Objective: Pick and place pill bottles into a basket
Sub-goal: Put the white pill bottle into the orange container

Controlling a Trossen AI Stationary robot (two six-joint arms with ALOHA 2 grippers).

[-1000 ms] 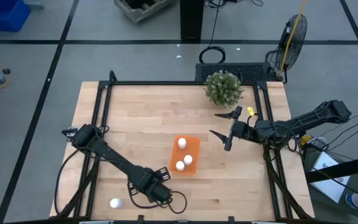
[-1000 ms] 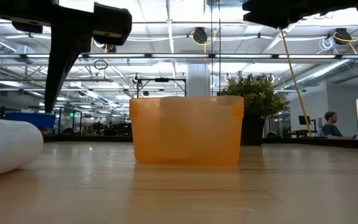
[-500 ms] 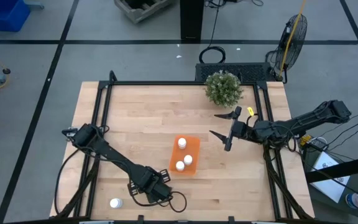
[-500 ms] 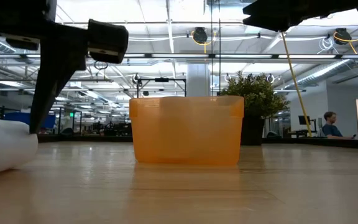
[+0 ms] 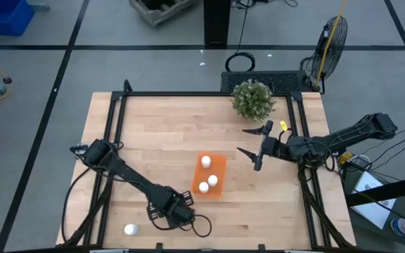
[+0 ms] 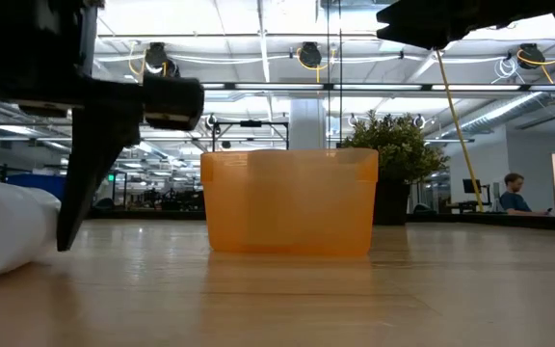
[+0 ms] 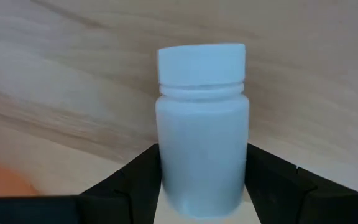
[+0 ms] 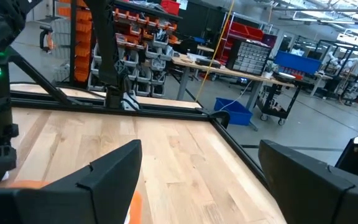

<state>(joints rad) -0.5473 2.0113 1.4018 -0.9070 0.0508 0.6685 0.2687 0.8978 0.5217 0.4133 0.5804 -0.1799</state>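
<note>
Three pill bottles point(image 5: 206, 174) in basket point(image 5: 220, 162); plant point(image 5: 252, 99) behind.

A pale wooden surface point(image 5: 167, 140) stands on grey concrete floor point(image 5: 153, 67) crossed by dark lines. Nearby a black pedestal fan point(image 5: 331, 39), a blue plastic bin point(image 5: 4, 15); beyond, bright ceiling strip lights point(image 6: 258, 43), red parts shelving point(image 8: 247, 46)

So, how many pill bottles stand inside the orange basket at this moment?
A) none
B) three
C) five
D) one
B: the high view shows three white pill bottles inside the orange basket, while another bottle lies on the table near the front left corner and one more sits between the fingers of the left gripper.
</note>
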